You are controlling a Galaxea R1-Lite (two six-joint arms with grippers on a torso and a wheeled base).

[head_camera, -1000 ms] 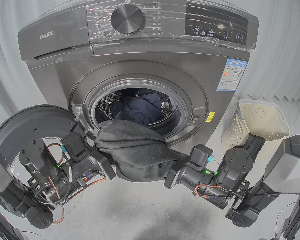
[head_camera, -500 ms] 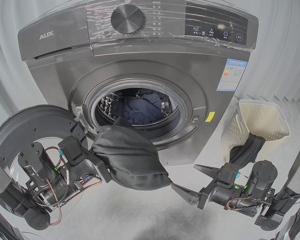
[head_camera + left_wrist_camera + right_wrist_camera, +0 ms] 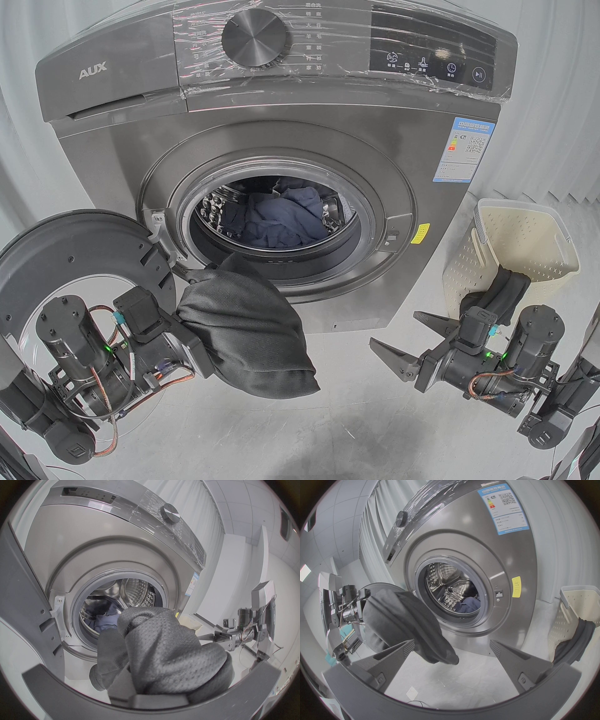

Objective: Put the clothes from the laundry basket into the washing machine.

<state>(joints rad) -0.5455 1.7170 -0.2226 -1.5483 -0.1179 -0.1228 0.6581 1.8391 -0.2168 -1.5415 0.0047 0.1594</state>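
Note:
A dark grey garment point(image 3: 247, 325) hangs in front of the washing machine's open drum point(image 3: 275, 215), below its rim, and my left gripper point(image 3: 206, 350) is shut on its left side. The cloth point(image 3: 165, 648) covers that gripper's fingers. Blue clothes point(image 3: 281, 219) lie inside the drum. My right gripper point(image 3: 395, 330) stands open and holds nothing, low on the right, between the hanging garment and the laundry basket point(image 3: 531, 244). The cream basket stands upright, and a dark garment point(image 3: 500, 290) spills over its rim. In the right wrist view both open fingers point(image 3: 393, 655) frame the floor.
The machine's round door point(image 3: 75, 256) is swung open at the left, just behind my left arm. Grey floor point(image 3: 350, 412) lies open in front of the machine. White curtains point(image 3: 562, 125) hang behind the basket.
My right gripper let go of the grey garment, opened and drew back to the right toward the basket. The garment now droops from my left gripper alone, which sank slightly to the left.

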